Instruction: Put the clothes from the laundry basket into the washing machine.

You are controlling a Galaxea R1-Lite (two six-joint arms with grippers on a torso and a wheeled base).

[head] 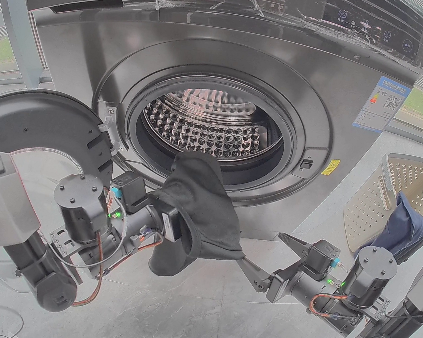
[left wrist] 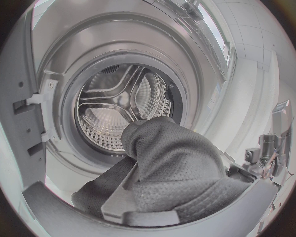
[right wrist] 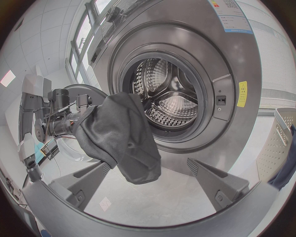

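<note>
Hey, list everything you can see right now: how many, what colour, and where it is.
washing machine: one, silver-grey, straight ahead
door: one, grey, swung open at the machine's left
dark grey garment: one, held up at the drum opening
laundry basket: one, beige, tilted, on the floor right of the machine
navy garment: one, hanging out of the basket
left pincer: one, black, closed under the dark grey garment
right pincer: one, black, open, by that garment's lower right edge
</note>
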